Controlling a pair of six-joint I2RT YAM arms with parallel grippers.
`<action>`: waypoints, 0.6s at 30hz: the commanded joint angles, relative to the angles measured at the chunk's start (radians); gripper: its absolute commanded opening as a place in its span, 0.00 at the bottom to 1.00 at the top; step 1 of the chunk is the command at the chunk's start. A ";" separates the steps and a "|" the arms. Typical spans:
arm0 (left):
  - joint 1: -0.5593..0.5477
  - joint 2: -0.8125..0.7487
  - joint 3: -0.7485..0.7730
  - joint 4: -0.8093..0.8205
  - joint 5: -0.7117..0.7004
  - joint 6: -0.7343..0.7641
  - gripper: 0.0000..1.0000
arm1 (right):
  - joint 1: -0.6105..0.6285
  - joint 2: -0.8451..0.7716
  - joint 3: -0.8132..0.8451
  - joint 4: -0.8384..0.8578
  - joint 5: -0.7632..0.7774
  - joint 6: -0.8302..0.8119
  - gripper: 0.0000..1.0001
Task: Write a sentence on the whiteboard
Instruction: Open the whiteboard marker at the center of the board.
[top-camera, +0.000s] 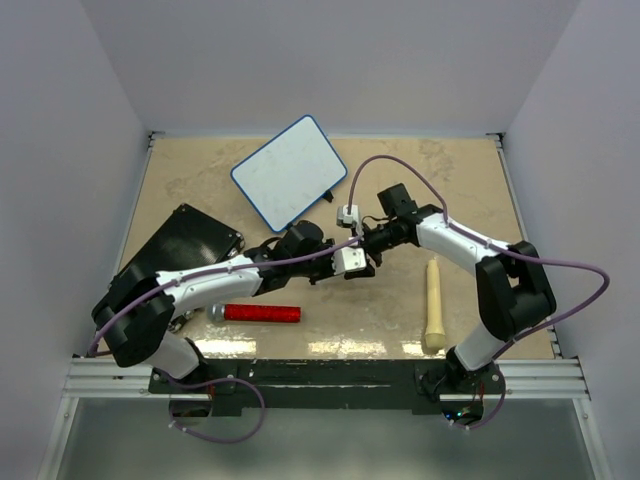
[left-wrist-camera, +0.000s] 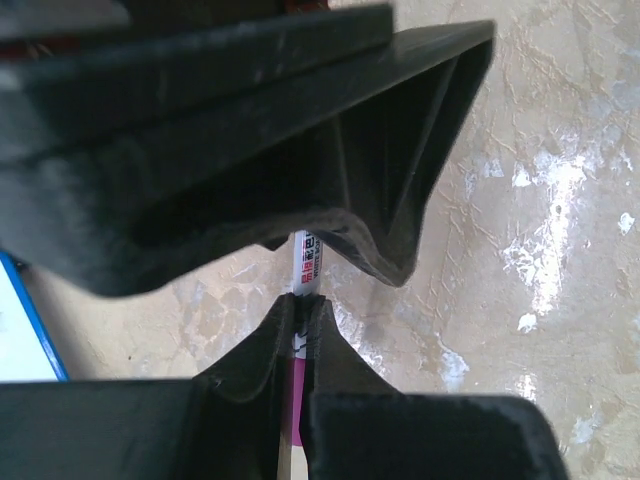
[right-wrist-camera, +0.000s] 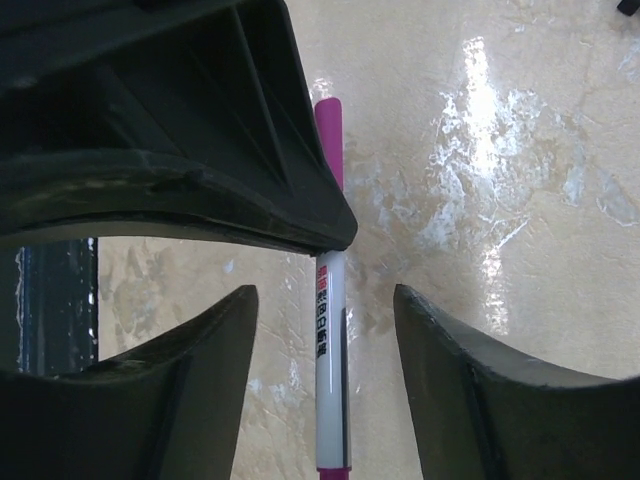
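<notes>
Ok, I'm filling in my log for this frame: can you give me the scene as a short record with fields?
left gripper: shut on the marker
right gripper: open, fingers either side of the marker, not touching
whiteboard: lying on the table, no writing visible from above
also on table: black slab, red cylinder, cream stick

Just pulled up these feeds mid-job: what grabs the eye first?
A pink-and-white marker is held over the middle of the table. The left claw clamps it, while the right claw has its jaws open on either side of it. Beyond them the whiteboard lies askew near the far edge.
</notes>
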 joint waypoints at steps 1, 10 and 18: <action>0.004 -0.047 0.032 0.061 -0.004 -0.019 0.00 | 0.008 0.005 0.047 0.004 0.026 0.015 0.55; 0.004 -0.070 0.023 0.074 0.017 -0.017 0.00 | 0.014 0.005 0.084 -0.042 0.003 -0.014 0.00; 0.008 -0.268 -0.041 0.065 -0.001 0.010 0.88 | 0.009 0.020 0.169 -0.236 -0.057 -0.184 0.00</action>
